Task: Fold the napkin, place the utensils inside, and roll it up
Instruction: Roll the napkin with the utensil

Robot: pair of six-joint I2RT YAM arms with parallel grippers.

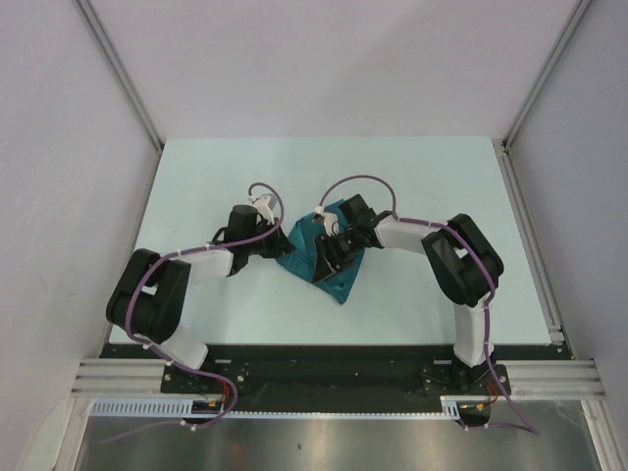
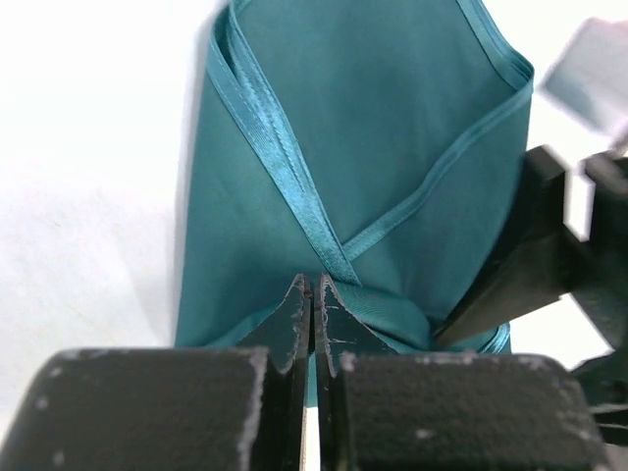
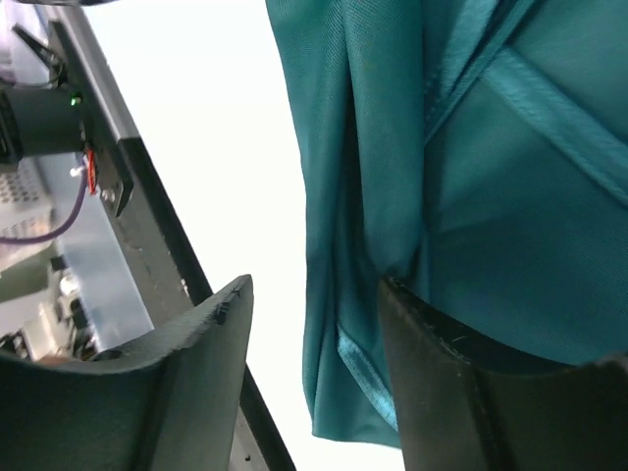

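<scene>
Left gripper [image 2: 312,312] clamps the napkin [image 2: 392,147] at its near hem, cloth running ahead; right gripper [image 3: 312,294] (jaws apart) straddles the opposite fold.

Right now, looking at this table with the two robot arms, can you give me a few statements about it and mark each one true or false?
1. The napkin is teal. True.
2. The left gripper is wide open. False: its fingers are pressed together at the napkin's hem.
3. The right gripper has its fingers apart. True.
4. A fork lies in plain sight on the cloth. False: no fork shows in any view.
5. The napkin is spread out as a single flat layer. False: it is folded, with hemmed edges crossing over each other.
</scene>
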